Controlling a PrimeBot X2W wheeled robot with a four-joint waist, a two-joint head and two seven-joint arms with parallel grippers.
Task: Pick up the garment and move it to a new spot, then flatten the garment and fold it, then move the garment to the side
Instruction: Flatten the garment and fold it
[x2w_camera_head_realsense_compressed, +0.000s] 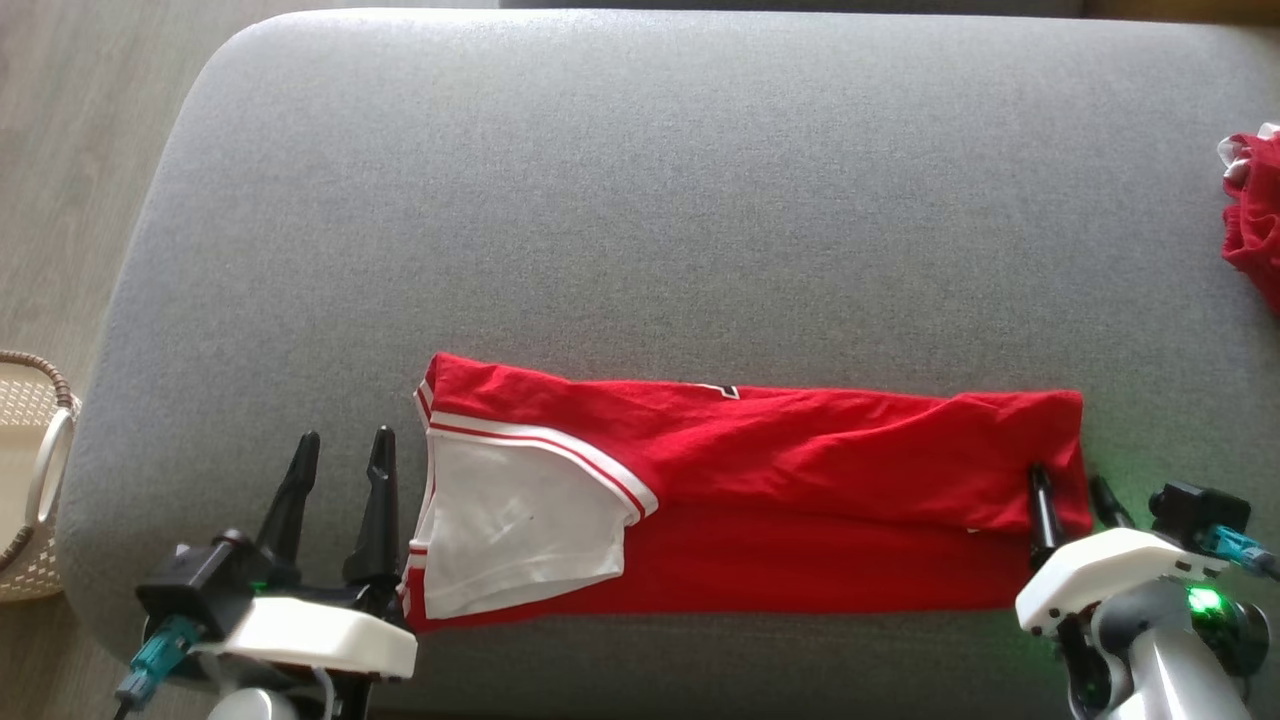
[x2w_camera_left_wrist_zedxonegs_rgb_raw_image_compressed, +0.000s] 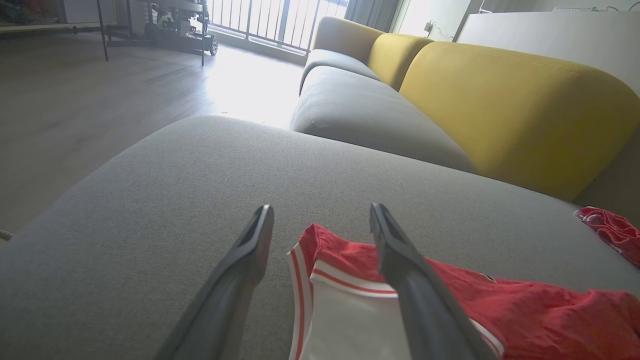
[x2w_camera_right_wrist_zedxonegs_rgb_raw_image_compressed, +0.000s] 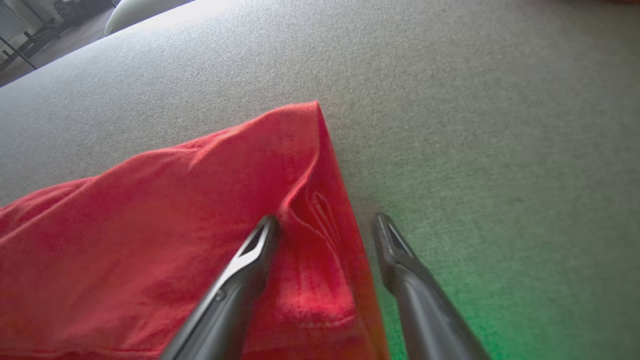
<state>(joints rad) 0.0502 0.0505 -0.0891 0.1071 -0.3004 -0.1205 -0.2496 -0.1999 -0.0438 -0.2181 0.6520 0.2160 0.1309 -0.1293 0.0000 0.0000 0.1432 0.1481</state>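
The garment (x2w_camera_head_realsense_compressed: 800, 470) is a red shirt with white, red-striped sleeves, folded into a long band across the near part of the grey cushion (x2w_camera_head_realsense_compressed: 640, 200). My left gripper (x2w_camera_head_realsense_compressed: 345, 437) stands open at the band's left end, next to the white sleeve (x2w_camera_head_realsense_compressed: 510, 530). In the left wrist view that gripper (x2w_camera_left_wrist_zedxonegs_rgb_raw_image_compressed: 321, 207) has the sleeve (x2w_camera_left_wrist_zedxonegs_rgb_raw_image_compressed: 350, 320) under its right finger. My right gripper (x2w_camera_head_realsense_compressed: 1068, 476) is open at the right end. In the right wrist view this gripper (x2w_camera_right_wrist_zedxonegs_rgb_raw_image_compressed: 326, 217) straddles the red edge (x2w_camera_right_wrist_zedxonegs_rgb_raw_image_compressed: 320, 165), one finger on cloth, the other over bare cushion.
Another crumpled red cloth (x2w_camera_head_realsense_compressed: 1255, 220) lies at the cushion's far right edge. A wicker basket (x2w_camera_head_realsense_compressed: 30, 470) stands on the floor to the left. A yellow sofa back (x2w_camera_left_wrist_zedxonegs_rgb_raw_image_compressed: 500, 100) rises beyond the cushion. The cushion's rounded left edge drops to wooden floor (x2w_camera_head_realsense_compressed: 70, 150).
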